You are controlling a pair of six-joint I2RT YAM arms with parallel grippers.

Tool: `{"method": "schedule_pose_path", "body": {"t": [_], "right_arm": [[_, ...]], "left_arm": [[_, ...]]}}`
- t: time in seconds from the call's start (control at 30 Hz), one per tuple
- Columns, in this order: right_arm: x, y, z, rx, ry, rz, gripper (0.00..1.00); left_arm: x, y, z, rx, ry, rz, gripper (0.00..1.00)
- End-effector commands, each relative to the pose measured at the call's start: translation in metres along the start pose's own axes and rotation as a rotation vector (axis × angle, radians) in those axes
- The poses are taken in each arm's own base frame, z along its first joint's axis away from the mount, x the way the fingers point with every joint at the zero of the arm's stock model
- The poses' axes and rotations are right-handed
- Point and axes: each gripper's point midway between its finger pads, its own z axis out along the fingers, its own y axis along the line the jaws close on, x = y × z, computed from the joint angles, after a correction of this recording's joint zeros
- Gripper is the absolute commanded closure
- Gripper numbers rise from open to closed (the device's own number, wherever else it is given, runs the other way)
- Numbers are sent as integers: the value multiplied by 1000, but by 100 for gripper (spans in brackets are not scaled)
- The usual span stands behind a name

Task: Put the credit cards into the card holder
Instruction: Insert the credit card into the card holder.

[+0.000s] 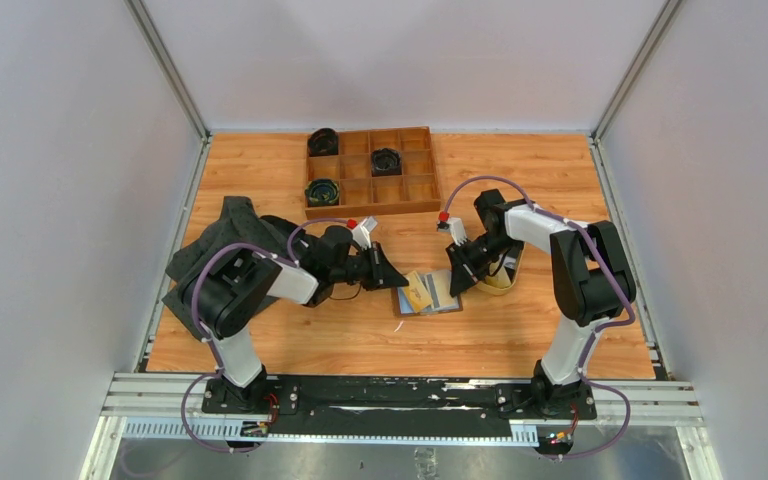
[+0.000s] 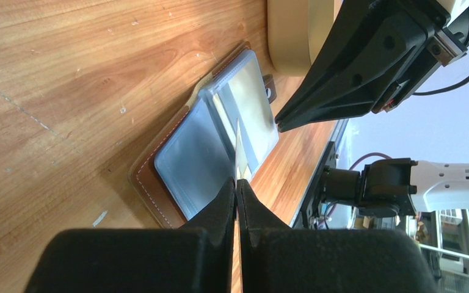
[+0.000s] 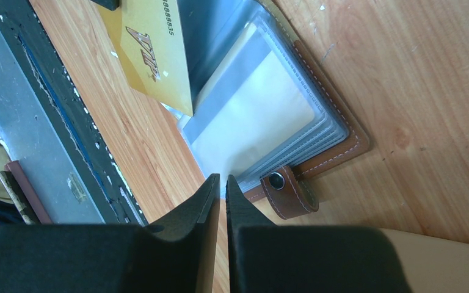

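Pinching gold card edge-on, left claw, card holder partly hidden behind

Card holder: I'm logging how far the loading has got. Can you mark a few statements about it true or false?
The card holder lies open on the table. True.
The left claw is shut on the gold card. True.
The gold card sits fully inside a sleeve. False: it is in the left claw, over the open holder.
The right claw grips a card. False: it is shut on nothing.
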Motion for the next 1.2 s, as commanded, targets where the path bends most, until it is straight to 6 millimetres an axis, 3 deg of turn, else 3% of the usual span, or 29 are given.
{"method": "schedule_pose_path", "body": {"t": [0.0,1.17], "right_arm": [[3,-4,-2,12,6,30,89],[-2,0,-6,12,-16,20,89]], "left_arm": [[1,2,-5,-10,-14,16,100],[3,19,11,-138,15,16,100]]}}
